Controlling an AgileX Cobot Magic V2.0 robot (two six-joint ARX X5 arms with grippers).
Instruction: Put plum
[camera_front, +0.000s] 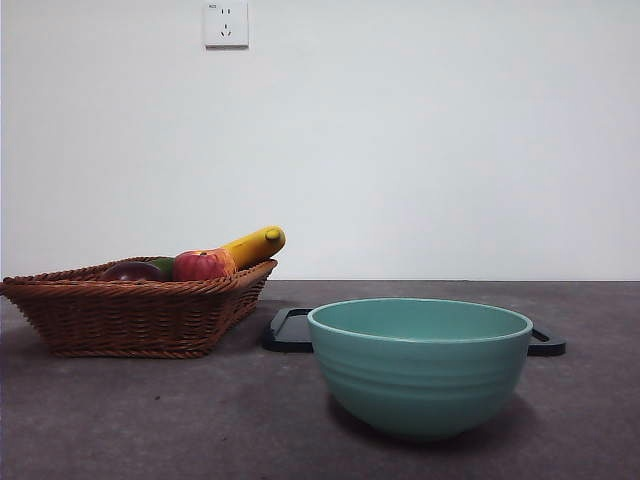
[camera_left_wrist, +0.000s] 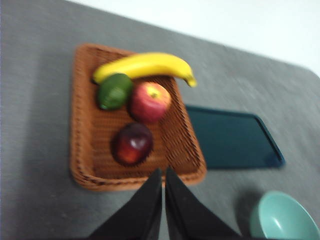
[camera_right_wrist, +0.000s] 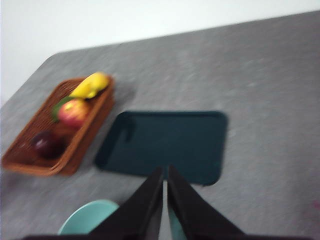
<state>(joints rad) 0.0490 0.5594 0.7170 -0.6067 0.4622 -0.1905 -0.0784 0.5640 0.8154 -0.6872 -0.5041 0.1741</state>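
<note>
A plain white wall with one unlabelled socket (camera_front: 226, 24) backs my grey counter (camera_front: 150, 420); no writing is readable anywhere. Both my arms hang high above the counter. My left pincer (camera_left_wrist: 163, 181), jaws pressed together and empty, hovers well back from the wicker basket (camera_left_wrist: 82, 125). The plum (camera_left_wrist: 132, 143) lies in that basket, well away from this pincer and untouched, beside the apple (camera_left_wrist: 150, 101), green fruit (camera_left_wrist: 114, 91) and banana (camera_left_wrist: 145, 65). My right pincer (camera_right_wrist: 165, 180), also closed on nothing, hangs well short of the dark tray (camera_right_wrist: 165, 142), well apart from the plum, with the teal bowl (camera_front: 420, 365) nearby.
</note>
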